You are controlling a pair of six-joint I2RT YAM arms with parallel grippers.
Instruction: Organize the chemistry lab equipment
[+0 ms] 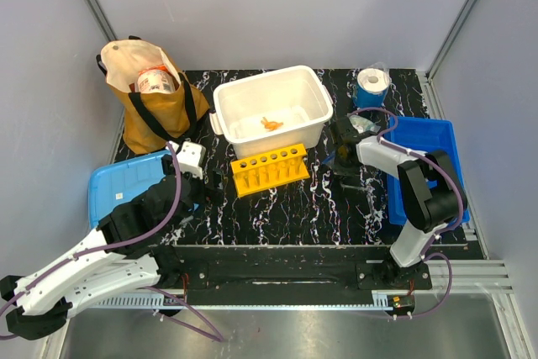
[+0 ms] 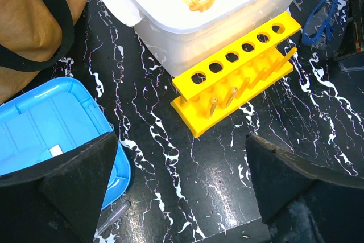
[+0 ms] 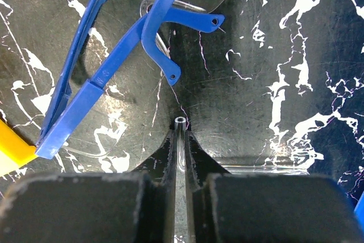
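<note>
Clear tube [image 3: 180, 135] in right fingers [image 3: 160, 162], glasses [image 3: 91, 92] beside

A brown cloth bag [image 1: 151, 119] stands far left on the table [image 1: 294, 208].

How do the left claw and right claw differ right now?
The left claw stands wide open and empty; the right claw is pinched on a thin clear tube. The left claw faces the yellow rack; the right claw sits by the blue safety glasses. Both are black.
</note>
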